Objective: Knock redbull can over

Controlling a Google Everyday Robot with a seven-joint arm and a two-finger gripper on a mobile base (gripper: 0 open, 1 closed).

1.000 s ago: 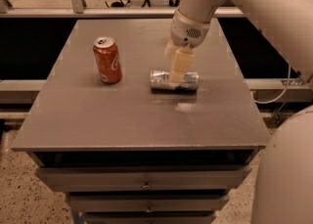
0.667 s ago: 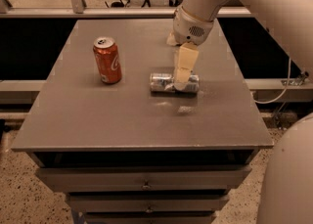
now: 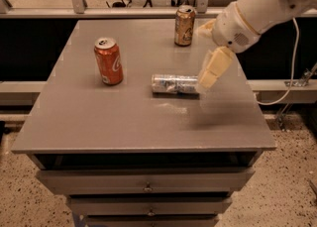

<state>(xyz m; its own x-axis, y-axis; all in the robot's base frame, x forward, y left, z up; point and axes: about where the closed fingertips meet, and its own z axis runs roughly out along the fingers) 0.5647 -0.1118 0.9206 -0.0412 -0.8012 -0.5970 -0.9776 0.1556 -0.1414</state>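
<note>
Camera view: your redbull can (image 3: 174, 84) lies on its side mid-way across the table (image 3: 99, 127), so the knock looks done. The gripper (image 3: 208, 78) hangs just beside its right end (open). Next, lift clear without rolling it.

The gripper (image 3: 210, 72) hangs over the right part of the table (image 3: 99, 122), at the right end of the redbull can (image 3: 173, 84), which lies on its side. The gripper's outline is smeared by blur, so whether the can is touched by it cannot be told. The can's right end is covered by the gripper, and its print is too blurred to be read. The arm (image 3: 257, 10) is cut off by the top and right edges. The bottom drawer (image 3: 148, 219) under the table is cut off by the lower edge. The upper end of a cable (image 3: 294, 62) is hidden behind the arm.
</note>
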